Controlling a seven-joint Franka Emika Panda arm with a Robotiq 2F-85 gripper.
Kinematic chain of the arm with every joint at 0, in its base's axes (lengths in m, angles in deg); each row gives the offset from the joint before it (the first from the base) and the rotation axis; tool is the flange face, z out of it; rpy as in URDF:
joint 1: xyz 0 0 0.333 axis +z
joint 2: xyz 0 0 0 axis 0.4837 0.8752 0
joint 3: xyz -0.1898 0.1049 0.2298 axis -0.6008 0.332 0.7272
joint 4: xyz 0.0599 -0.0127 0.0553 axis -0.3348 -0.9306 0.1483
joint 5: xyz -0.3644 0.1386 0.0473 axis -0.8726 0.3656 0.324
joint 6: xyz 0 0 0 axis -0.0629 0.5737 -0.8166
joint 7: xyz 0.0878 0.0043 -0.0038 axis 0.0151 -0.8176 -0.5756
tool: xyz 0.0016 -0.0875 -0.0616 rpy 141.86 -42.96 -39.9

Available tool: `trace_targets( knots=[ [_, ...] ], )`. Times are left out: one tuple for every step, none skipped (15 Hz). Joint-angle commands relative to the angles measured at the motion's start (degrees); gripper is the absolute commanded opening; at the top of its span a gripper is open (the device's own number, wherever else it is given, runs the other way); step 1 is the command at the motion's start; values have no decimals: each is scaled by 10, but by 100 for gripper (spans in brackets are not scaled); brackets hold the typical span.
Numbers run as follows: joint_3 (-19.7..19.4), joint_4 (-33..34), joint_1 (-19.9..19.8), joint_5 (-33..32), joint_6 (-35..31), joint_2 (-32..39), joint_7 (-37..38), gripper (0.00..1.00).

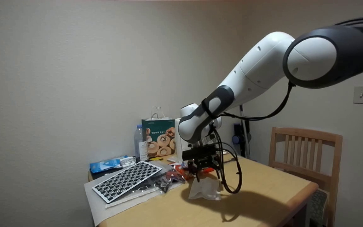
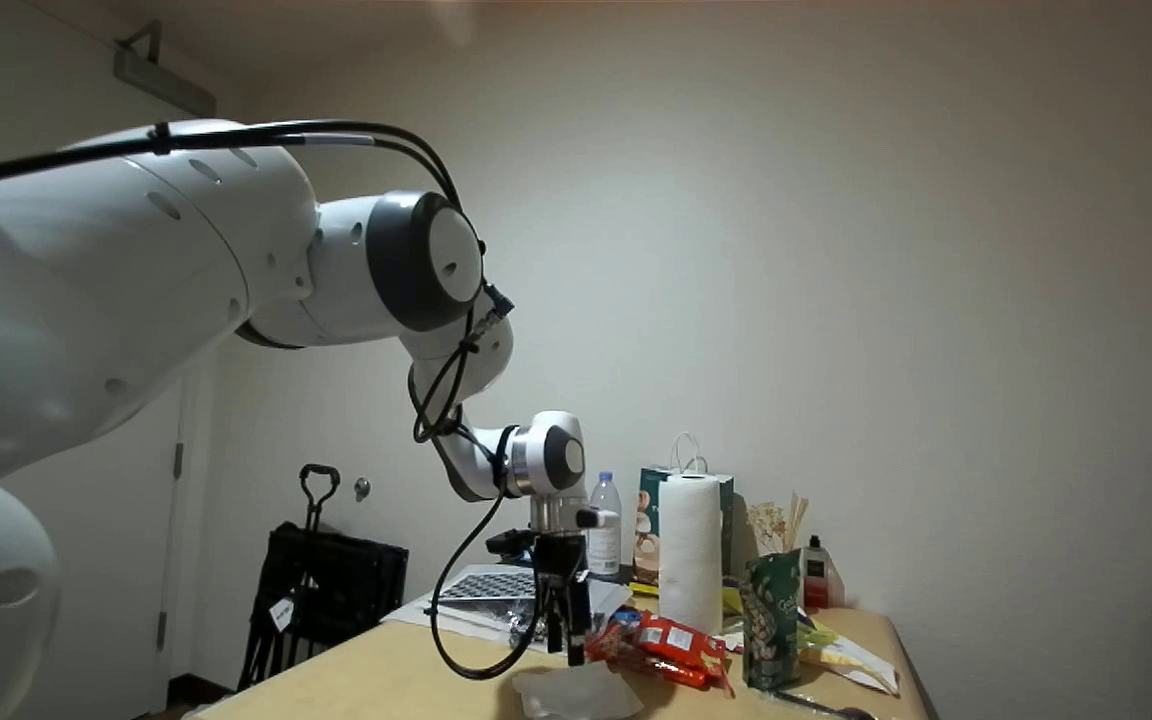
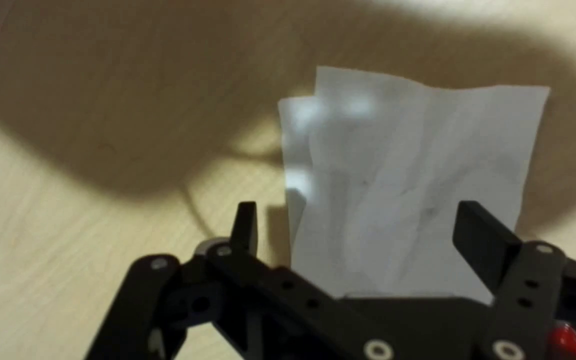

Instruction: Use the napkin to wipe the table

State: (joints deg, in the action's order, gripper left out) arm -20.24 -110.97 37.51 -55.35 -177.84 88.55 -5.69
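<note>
A white, lightly creased napkin (image 3: 393, 165) lies on the tan wooden table (image 3: 43, 250), with a second layer showing along its left side in the wrist view. Both exterior views show the napkin (image 1: 205, 192) (image 2: 576, 695) below my gripper (image 1: 208, 178) (image 2: 565, 652). Seen from the wrist, the gripper (image 3: 358, 207) is wide open and nothing is held between its pads. One finger (image 3: 245, 227) is over bare wood just past the napkin's left edge; the opposite finger (image 3: 485, 245) overlaps its right part. The napkin's near end is hidden behind the gripper body.
Red snack packets (image 2: 681, 645) lie close beside the gripper, with a paper-towel roll (image 2: 691, 555) and a green pouch (image 2: 772, 620) beyond. A keyboard (image 1: 127, 181) sits on packing sheets. A bottle (image 1: 140, 143) and a gift bag (image 1: 159, 138) stand behind. A chair (image 1: 304, 154) is by the table's edge.
</note>
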Motion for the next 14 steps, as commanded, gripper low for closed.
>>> trace_targets(
  knots=[
    [-16, 56, 24, -26, 11, 30, 50, 100],
    [-15, 71, 25, -26, 28, 38, 51, 100],
    [-4, 39, 18, -15, 9, 16, 34, 100],
    [-4, 46, 19, -15, 11, 22, 35, 100],
    [-3, 47, 19, -15, 11, 23, 35, 100],
    [-3, 47, 19, -15, 11, 23, 35, 100],
    [7, 41, 9, -11, 9, 21, 5, 100],
    [20, 38, -6, -3, 5, 22, -39, 100],
    [29, 37, -17, 1, -7, 26, -75, 100],
    [34, 37, -25, 2, -25, 32, -108, 100],
    [34, 41, -28, 2, -26, 39, -130, 100],
    [32, 48, -30, 0, -21, 48, -148, 100],
    [32, 51, -32, 1, -18, 53, -163, 100],
    [30, 53, -33, 3, -12, 57, -172, 100]
  ],
)
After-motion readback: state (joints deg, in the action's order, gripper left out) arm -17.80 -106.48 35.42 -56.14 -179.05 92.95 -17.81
